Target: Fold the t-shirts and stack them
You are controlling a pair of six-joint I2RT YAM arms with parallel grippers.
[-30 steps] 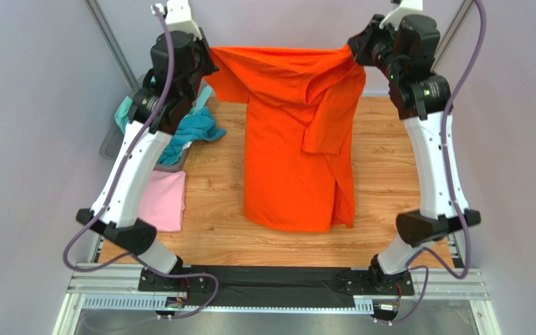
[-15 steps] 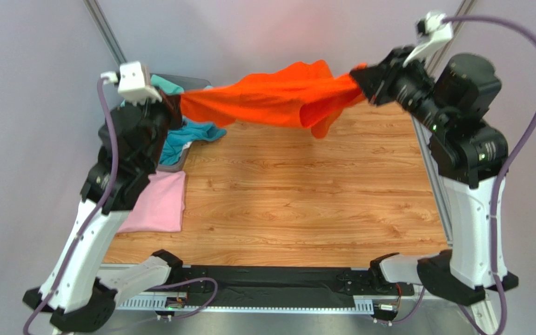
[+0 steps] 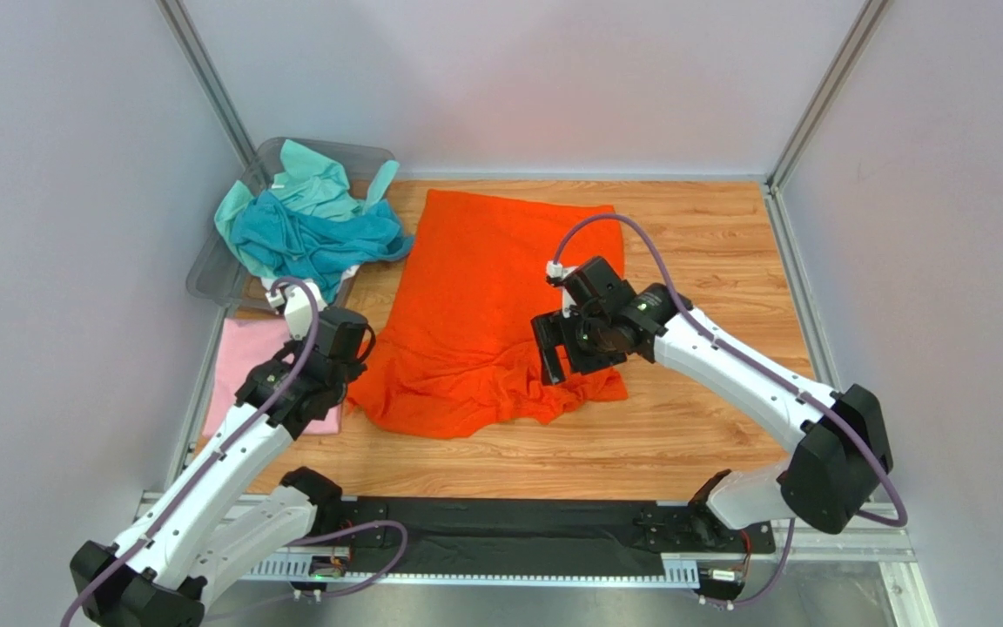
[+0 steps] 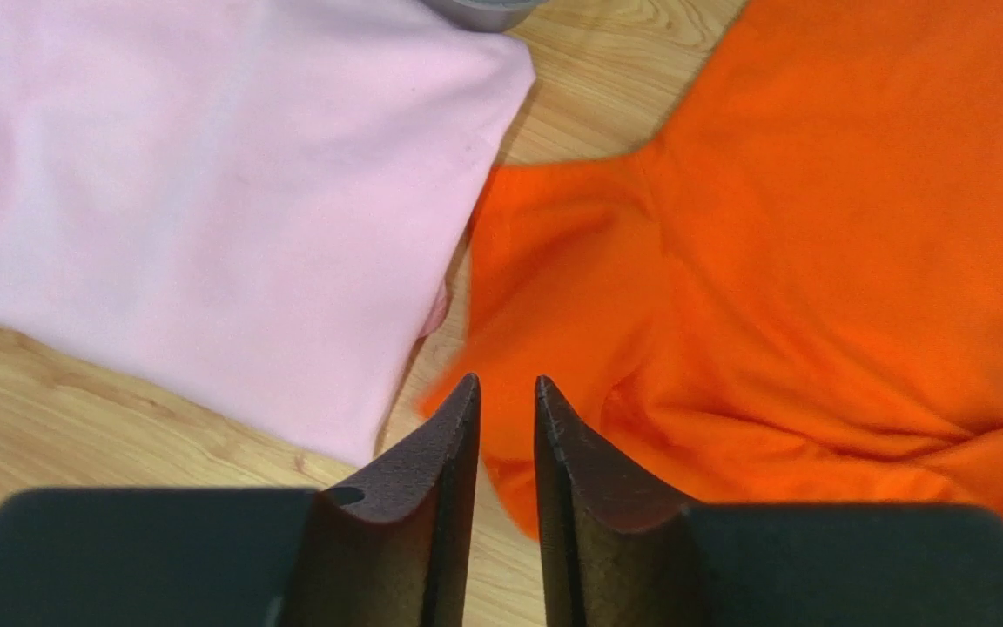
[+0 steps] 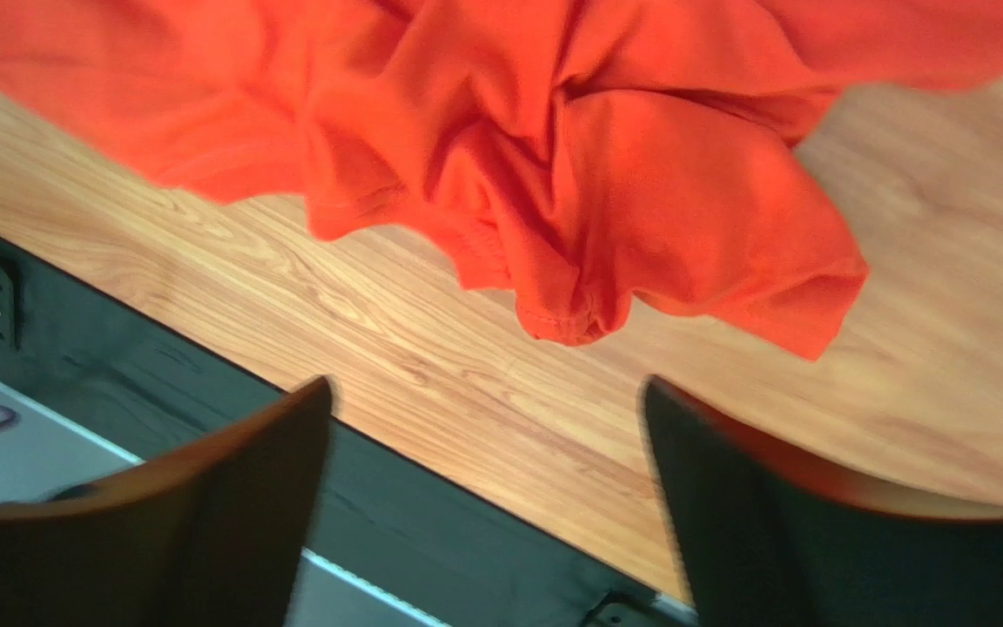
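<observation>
Wooden desk (image 3: 716, 261) now carries the orange t-shirt (image 3: 487, 301) at frame centre, dropped from its airborne stretch and rumpled along its lower edge. Left pincer (image 4: 506, 444) is nearly clenched, empty; right pincer (image 5: 487, 490) released wide. Smoothing likely precedes folding.

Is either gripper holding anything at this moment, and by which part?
Nothing is held. The left gripper is nearly shut on air, the right gripper is open above the orange t-shirt.

Bare wooden table (image 3: 716, 248) right of orange t-shirt (image 3: 487, 294)
</observation>
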